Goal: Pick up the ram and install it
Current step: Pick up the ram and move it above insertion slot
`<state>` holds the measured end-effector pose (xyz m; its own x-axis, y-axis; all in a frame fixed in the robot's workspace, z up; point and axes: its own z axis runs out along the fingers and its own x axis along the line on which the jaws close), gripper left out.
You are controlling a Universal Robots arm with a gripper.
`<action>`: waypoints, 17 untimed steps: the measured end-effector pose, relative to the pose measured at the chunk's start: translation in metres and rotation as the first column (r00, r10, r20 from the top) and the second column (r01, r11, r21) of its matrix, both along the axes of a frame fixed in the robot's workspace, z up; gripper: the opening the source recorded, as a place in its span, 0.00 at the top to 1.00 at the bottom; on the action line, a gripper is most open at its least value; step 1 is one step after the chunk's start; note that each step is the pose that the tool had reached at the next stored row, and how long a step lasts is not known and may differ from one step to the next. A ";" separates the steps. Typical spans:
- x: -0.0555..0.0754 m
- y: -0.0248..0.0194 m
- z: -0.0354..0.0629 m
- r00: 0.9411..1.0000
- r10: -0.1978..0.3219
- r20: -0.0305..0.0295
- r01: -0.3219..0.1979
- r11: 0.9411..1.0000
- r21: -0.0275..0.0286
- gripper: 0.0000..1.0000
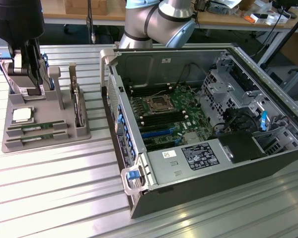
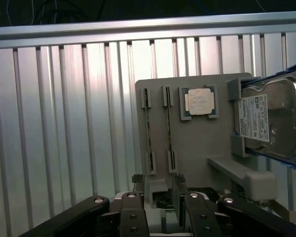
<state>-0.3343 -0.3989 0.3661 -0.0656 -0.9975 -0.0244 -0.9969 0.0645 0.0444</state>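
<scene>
The fingers (image 2: pixel 180 185) were found open and empty, poised over one end of the grey tray (image 2: pixel 197 143). The ram (image 2: pixel 168 129) was seated in its slot (a second stick (image 2: pixel 147 129) just beside). A misaligned descent could strike the slot walls or the neighbour.

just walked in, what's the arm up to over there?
One robot arm has its gripper open and empty at one end of the grey tray. Both ram sticks lie in their tray slots beside the CPU. Nothing is picked up yet. The open computer case sits alongside.
</scene>
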 end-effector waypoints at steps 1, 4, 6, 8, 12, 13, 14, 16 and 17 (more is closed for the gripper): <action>0.000 0.0000 -0.0005 1.000 0.000 0.000 0.000 1.000 0.000 0.64; 0.000 0.0000 -0.0031 1.000 0.000 0.000 0.000 1.000 0.000 0.64; 0.000 0.0000 -0.0049 1.000 0.000 0.000 0.000 1.000 0.000 0.64; 0.000 0.0000 -0.0059 1.000 0.000 0.000 0.000 1.000 0.000 0.64; 0.000 0.0000 -0.0086 1.000 0.001 0.000 -0.001 1.000 0.000 0.64; 0.000 0.0000 -0.0096 1.000 0.001 0.000 -0.001 1.000 0.000 0.64; 0.000 0.0000 -0.0109 1.000 0.001 0.000 -0.001 1.000 0.000 0.64; 0.000 0.0000 -0.0129 1.000 0.001 0.000 -0.001 1.000 0.000 0.64; 0.000 0.0000 -0.0135 1.000 0.001 0.000 -0.001 1.000 0.000 0.64</action>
